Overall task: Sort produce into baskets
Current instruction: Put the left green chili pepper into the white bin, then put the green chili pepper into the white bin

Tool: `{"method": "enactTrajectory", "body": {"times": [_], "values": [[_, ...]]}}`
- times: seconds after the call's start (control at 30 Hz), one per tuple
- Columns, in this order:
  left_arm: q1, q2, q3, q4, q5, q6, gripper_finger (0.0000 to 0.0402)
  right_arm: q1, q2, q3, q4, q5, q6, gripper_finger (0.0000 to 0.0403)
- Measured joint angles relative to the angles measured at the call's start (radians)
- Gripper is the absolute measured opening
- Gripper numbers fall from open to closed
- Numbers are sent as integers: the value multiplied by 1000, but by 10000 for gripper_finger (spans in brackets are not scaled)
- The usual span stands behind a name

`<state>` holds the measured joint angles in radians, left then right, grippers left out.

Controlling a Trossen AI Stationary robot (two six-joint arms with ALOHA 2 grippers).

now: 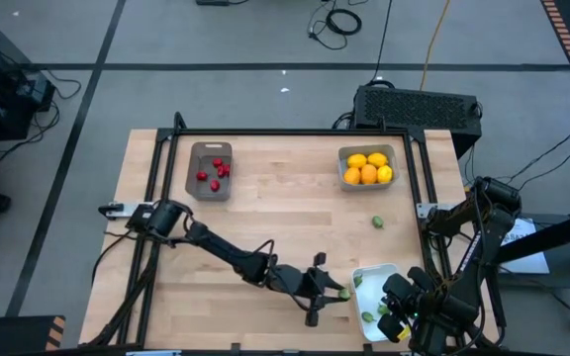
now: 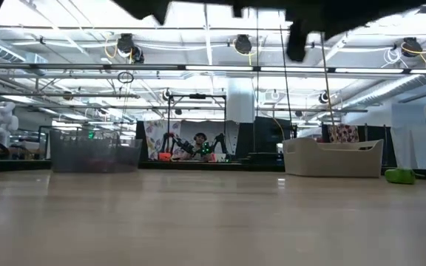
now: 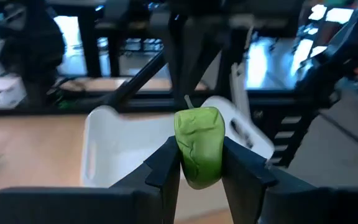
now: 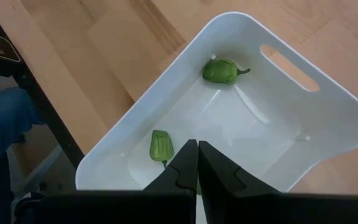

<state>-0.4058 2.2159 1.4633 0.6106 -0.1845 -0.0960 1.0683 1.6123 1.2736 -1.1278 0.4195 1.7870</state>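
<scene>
Grey floor (image 1: 245,40) with taped lines — bright ceiling lights (image 2: 242,44) beyond

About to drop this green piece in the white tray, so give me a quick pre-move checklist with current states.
1. Green piece gripped between the left gripper fingers: ok.
2. Left gripper over the white tray: not ok, beside its rim.
3. Tray has room: ok, only three green pieces inside.
4. Right gripper clear of the drop: cannot tell, it hangs shut over the tray.
5. All green sorted: not ok, one loose piece on the table.
</scene>
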Motion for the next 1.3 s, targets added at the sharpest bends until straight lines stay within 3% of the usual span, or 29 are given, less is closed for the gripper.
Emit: {"method": "enactTrajectory", "body": {"times": [0.13,0.5,0.97,1.3], "values": [[9,41,107,-27,75,-1,109,-1,0,0,-1,1,0,4],[46,223,446,-301,84,-3,109,-1,0,0,1,2,30,4],[55,237,465,-337,102,34,117,-1,0,0,-43,1,23,4],[80,237,465,-368,128,50,212,-1,0,0,-61,2,26,4]]}}
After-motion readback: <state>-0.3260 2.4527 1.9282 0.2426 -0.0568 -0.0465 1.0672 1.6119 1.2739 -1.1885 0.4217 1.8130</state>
